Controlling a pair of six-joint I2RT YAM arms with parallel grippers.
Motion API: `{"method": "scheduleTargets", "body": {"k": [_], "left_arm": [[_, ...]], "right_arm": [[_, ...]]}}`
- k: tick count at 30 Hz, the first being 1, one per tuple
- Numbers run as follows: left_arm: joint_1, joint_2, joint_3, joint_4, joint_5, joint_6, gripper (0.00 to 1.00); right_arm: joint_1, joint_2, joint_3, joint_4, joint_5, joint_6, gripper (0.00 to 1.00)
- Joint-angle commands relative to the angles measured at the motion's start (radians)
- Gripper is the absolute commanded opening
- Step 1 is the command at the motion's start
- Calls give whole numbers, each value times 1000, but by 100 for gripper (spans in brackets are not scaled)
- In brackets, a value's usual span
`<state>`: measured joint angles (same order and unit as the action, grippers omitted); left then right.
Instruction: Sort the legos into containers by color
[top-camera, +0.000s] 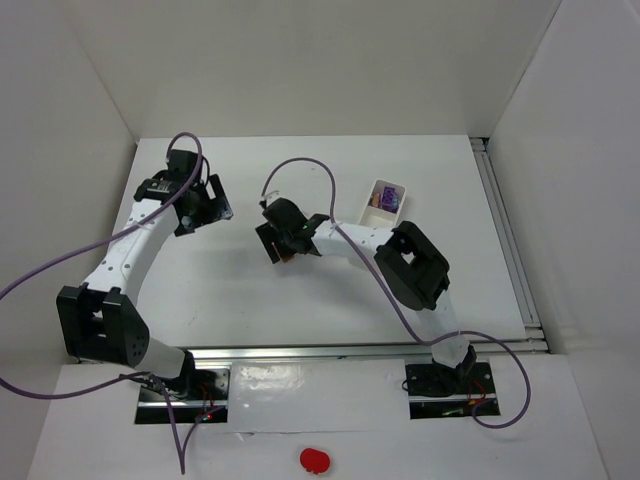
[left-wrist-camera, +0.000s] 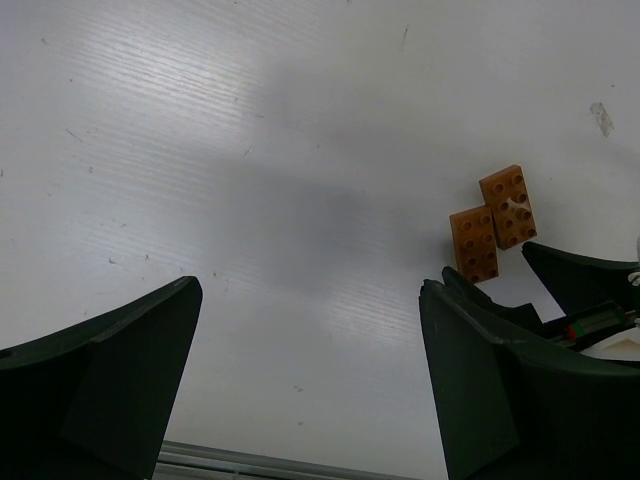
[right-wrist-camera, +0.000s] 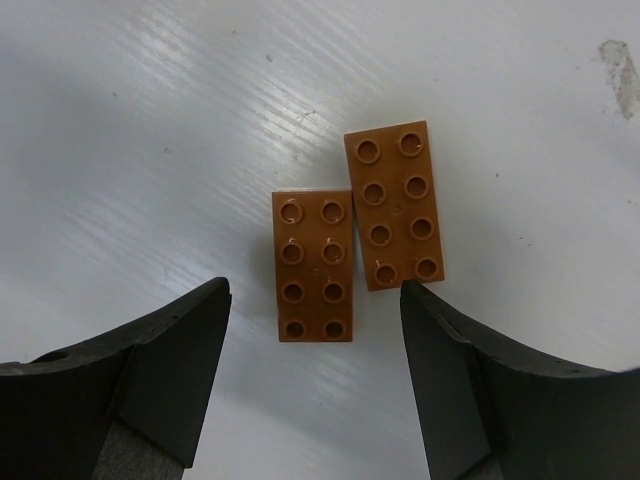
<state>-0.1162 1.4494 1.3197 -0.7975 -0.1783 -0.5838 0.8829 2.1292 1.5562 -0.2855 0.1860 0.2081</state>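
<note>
Two orange-brown legos lie side by side on the table in the right wrist view, the nearer one (right-wrist-camera: 313, 265) and the farther one (right-wrist-camera: 394, 205). My right gripper (right-wrist-camera: 312, 292) is open and hovers over them, its jaws straddling the nearer lego's end. In the top view the right gripper (top-camera: 277, 240) partly hides the legos. They also show in the left wrist view (left-wrist-camera: 475, 243). My left gripper (left-wrist-camera: 310, 290) (top-camera: 203, 208) is open and empty over bare table, left of the right gripper. The white tray (top-camera: 372, 213) holds purple legos (top-camera: 390, 200).
The right gripper's dark fingers (left-wrist-camera: 580, 280) show at the right edge of the left wrist view. A red blob (top-camera: 314, 459) lies on the near shelf below the arm bases. White walls close in the table on the left, back and right.
</note>
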Motion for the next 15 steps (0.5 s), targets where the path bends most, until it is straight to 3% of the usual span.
{"method": "scheduleTargets", "body": {"k": [1, 8, 15], "left_arm": [[15, -34, 1, -3, -3, -11, 100], [24, -34, -8, -3, -3, -2, 100], [24, -34, -8, -3, -3, 7, 100]], "right_arm": [[-2, -11, -19, 2, -43, 33, 76], [18, 9, -39, 2, -33, 42, 70], [27, 49, -15, -7, -5, 42, 48]]}}
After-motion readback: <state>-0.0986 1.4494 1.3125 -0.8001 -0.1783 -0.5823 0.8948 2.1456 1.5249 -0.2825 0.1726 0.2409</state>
